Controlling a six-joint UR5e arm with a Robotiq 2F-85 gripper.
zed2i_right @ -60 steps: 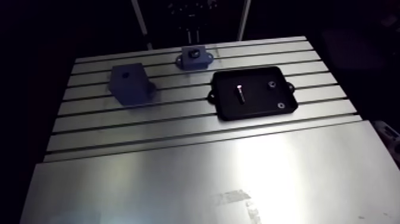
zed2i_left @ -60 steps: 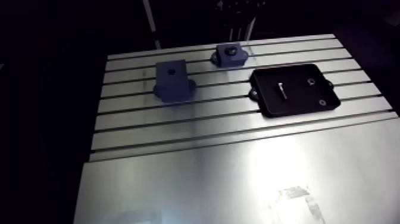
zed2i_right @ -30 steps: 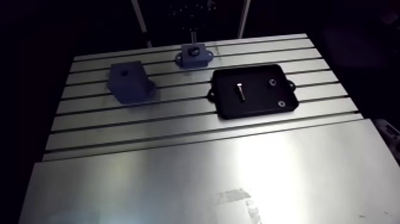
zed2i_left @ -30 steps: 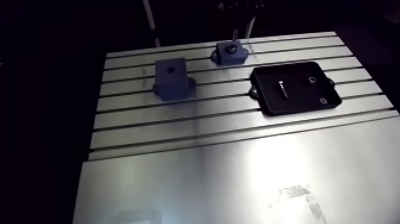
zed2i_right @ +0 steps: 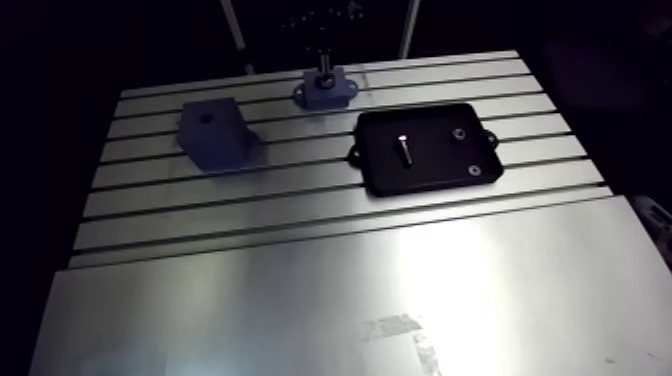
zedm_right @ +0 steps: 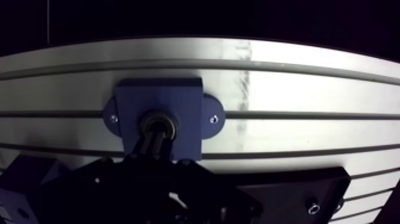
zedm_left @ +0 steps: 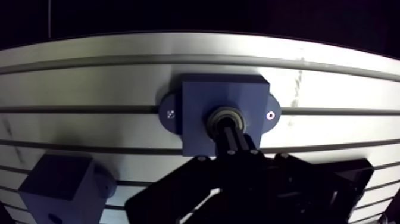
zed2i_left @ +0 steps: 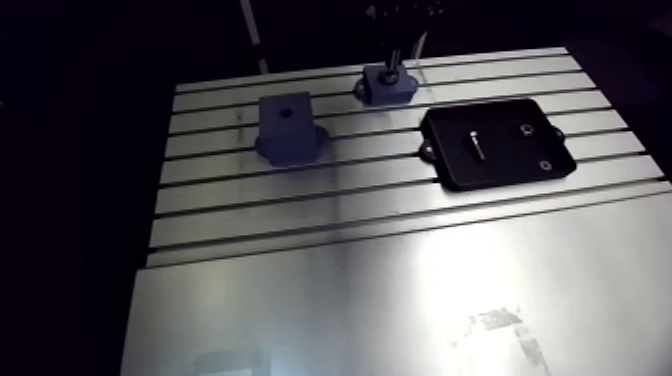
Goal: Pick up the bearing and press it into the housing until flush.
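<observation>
A slotted table [zed2i_left: 400, 290] was seen with a black tray [zed2i_left: 505, 168] lying near the housing [zedm_left: 202, 98] and a taller blue block [zed2i_left: 287, 128] set further from the housing, on its other side. The gripper [zedm_left: 229, 126] was held directly over the housing, its fingers closed together. Their tips were set on the middle of the bearing [zedm_left: 226, 111], which was seated in the housing's bore.

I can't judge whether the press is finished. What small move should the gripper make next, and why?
Probably a short, straight push down: the shut gripper sits on the bearing, which lies in the bore of the housing, and whether it is flush cannot be judged from these views.
</observation>
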